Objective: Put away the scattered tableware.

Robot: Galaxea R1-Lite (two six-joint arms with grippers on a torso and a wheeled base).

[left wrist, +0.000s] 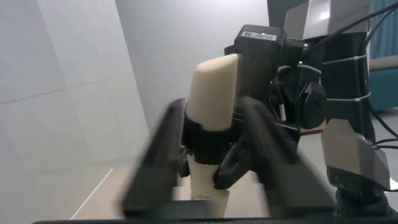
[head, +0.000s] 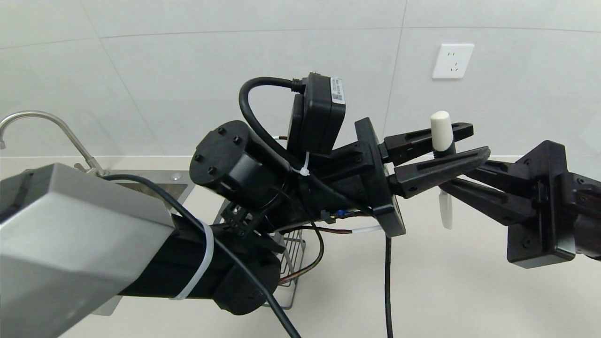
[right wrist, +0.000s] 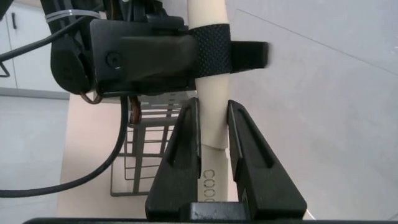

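1. Left pincer, right of centre in the head view, is clenched on the upper handle of a cream-handled utensil. The utensil stands upright in mid-air above the counter. My right pincer, coming in from the right edge, is clamped on the same utensil just beneath. I judge this to be a hand-over, with two grips held at once so nothing drops when one lets go. The wire rack at lower centre, near the faucet at the left edge, looks like the likely destination.
2. Left wrist view: the left pincer grips the utensil across its handle, with the rounded end standing clear of the fingers.
3. Right wrist view: the right pincer is closed on the utensil, both fingers pressed against its sides. The left pincer crosses the handle farther along, and the wire rack sits on the counter beyond.
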